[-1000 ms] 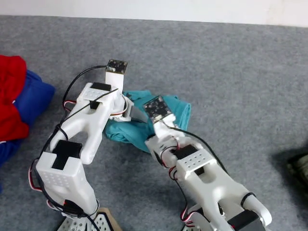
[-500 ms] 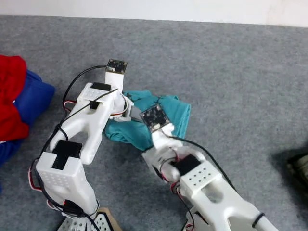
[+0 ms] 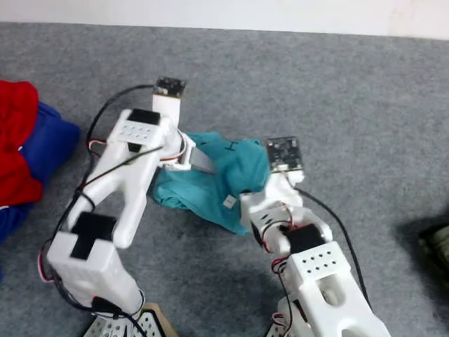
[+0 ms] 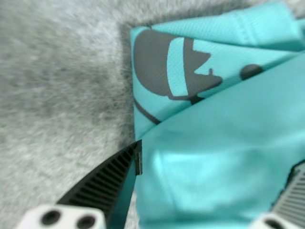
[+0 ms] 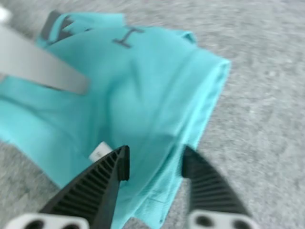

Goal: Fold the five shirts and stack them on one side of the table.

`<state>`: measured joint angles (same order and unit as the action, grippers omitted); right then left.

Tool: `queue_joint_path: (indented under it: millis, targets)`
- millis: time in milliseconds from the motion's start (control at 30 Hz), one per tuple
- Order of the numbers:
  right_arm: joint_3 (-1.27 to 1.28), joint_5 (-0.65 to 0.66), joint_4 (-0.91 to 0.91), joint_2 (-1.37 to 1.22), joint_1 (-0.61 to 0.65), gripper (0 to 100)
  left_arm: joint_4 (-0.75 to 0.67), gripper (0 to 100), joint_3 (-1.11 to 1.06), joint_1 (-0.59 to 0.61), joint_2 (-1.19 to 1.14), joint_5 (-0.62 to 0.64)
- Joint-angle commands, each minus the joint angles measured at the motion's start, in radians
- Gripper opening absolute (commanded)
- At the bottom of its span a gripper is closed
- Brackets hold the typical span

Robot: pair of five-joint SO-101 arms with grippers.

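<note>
A teal shirt (image 3: 210,186) lies bunched on the grey table between the two arms, a white tag (image 3: 228,201) showing near its front edge. My left gripper (image 3: 202,163) rests on the shirt's left part. In the left wrist view it (image 4: 214,167) is open, its jaws wide apart with teal cloth (image 4: 214,133) and a dark print (image 4: 162,67) between them. My right gripper (image 3: 251,195) is at the shirt's right side. In the right wrist view it (image 5: 156,153) is open just over a folded edge of the shirt (image 5: 143,86).
A heap of red and blue shirts (image 3: 21,147) lies at the table's left edge. Something dark (image 3: 435,242) sits at the right edge. Bare grey table (image 3: 351,91) stretches behind and to the right of the teal shirt.
My right arm swung to the right, and the shirt's top layer bunched over toward it, baring the white tag. My left arm shifted slightly and stays on the shirt.
</note>
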<state>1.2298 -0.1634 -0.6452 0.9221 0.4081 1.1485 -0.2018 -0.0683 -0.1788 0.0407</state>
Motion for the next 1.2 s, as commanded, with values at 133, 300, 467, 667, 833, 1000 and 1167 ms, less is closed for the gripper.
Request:
queue_joint_path:
  millis: [133,300,467,667,833,1000,1167]
  targets:
    - [-0.058,-0.025,0.018,-0.048,-0.070,24.8,-0.003,45,-0.022,0.041,0.101,0.002]
    - [-0.058,-0.025,0.119,-0.173,-0.071,24.8,-0.068,45,-0.073,0.074,0.101,0.002]
    - [-0.111,-0.021,0.191,-0.302,-0.085,24.8,-0.072,45,-0.074,0.071,0.101,0.002]
    - [-0.186,-0.023,0.240,-0.438,-0.120,24.8,-0.074,45,-0.104,0.074,0.099,0.000]
    - [-0.186,-0.020,0.283,-0.483,-0.119,24.8,-0.095,45,-0.177,0.110,0.099,-0.002]
    - [-0.186,-0.020,0.278,-0.483,-0.117,24.8,-0.209,45,-0.251,0.228,0.099,0.002]
    - [-0.186,-0.020,0.277,-0.481,-0.119,24.8,-0.229,45,-0.252,0.311,0.105,0.002]
